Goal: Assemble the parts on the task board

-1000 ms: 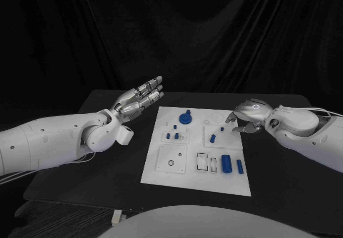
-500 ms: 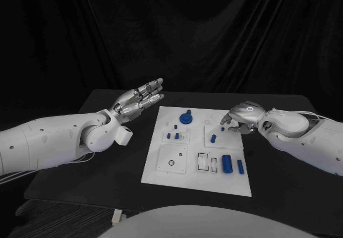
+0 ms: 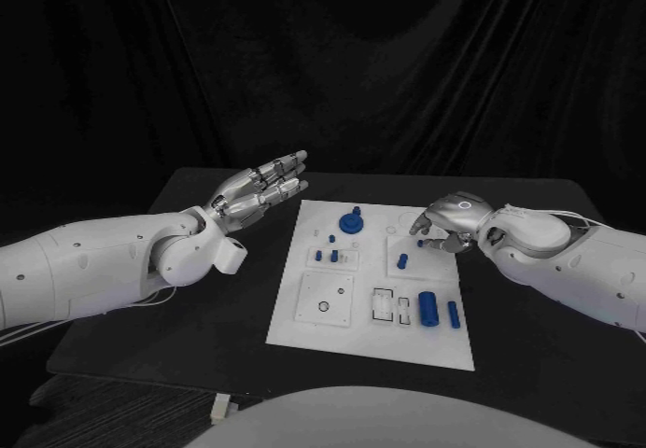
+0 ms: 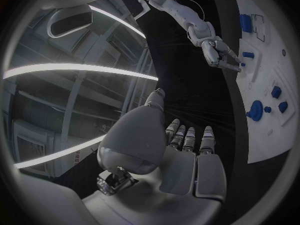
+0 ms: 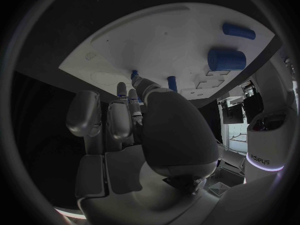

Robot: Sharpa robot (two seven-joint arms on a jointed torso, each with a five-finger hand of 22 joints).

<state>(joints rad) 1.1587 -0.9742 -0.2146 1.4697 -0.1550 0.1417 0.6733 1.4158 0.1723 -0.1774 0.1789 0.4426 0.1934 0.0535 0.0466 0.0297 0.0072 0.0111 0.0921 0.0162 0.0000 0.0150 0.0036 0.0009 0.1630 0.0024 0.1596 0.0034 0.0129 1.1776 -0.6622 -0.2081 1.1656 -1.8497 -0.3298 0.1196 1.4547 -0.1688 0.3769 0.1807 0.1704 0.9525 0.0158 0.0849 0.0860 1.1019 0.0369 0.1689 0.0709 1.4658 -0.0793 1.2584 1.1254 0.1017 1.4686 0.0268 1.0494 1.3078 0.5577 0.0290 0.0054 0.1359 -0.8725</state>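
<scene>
The white task board (image 3: 371, 317) lies mid-frame, long axis running toward the curtain. Left hand (image 3: 256, 192) hovers upper left, spread, empty. Right hand (image 3: 444, 224) curls over small upright blue pegs (image 3: 407, 259); grasp unclear.

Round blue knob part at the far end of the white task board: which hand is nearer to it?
Right. The left hand hovers open away from the round blue knob part, off the board; the right hand is nearer to it.
</scene>
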